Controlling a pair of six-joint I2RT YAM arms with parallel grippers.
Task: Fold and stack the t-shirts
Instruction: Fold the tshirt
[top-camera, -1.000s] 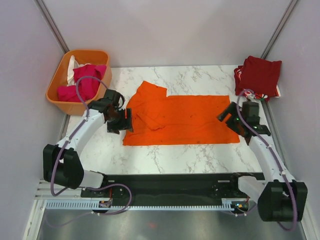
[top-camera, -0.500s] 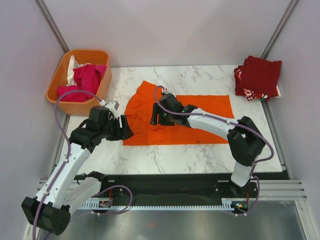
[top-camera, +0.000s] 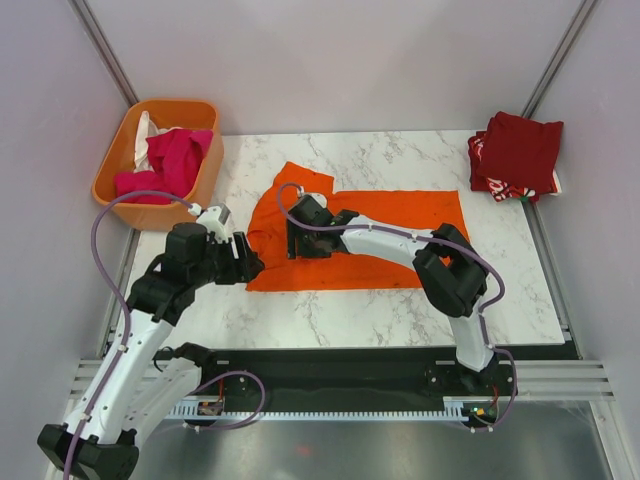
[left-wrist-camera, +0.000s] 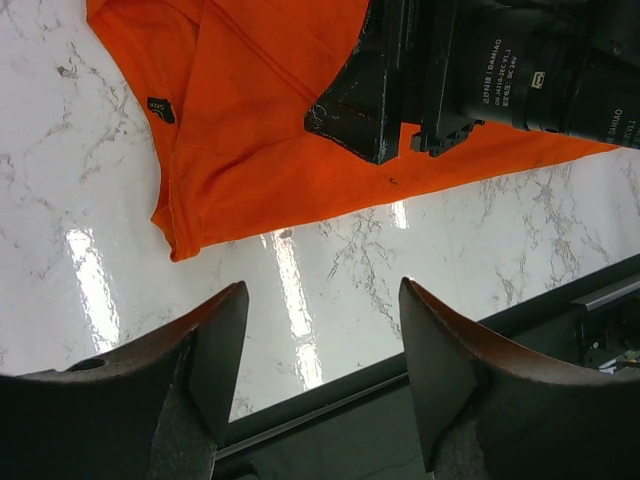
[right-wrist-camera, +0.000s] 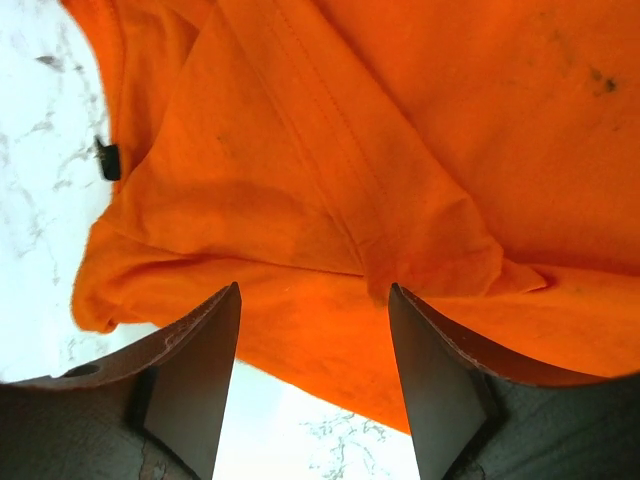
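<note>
A plain orange t-shirt (top-camera: 395, 240) lies spread on the marble table, with its left part folded and rumpled. My right gripper (top-camera: 296, 243) is open and empty and hovers low over that left part; the right wrist view (right-wrist-camera: 314, 290) shows creased orange cloth (right-wrist-camera: 330, 150) between the fingers. My left gripper (top-camera: 246, 263) is open and empty, just left of the shirt's near left corner; in the left wrist view (left-wrist-camera: 322, 290) it is over bare marble, with the shirt (left-wrist-camera: 260, 110) beyond. Folded dark red and patterned shirts (top-camera: 516, 152) are stacked at the far right.
An orange plastic basket (top-camera: 108, 185) at the far left holds magenta (top-camera: 172, 160) and white (top-camera: 143, 135) shirts. The right arm (left-wrist-camera: 500, 65) reaches across the shirt, close to my left gripper. The table's front edge (left-wrist-camera: 420, 365) lies near the left fingers.
The right arm swung from the table's right side across the shirt to its left part. The left arm rose a little, beside the shirt's corner.
</note>
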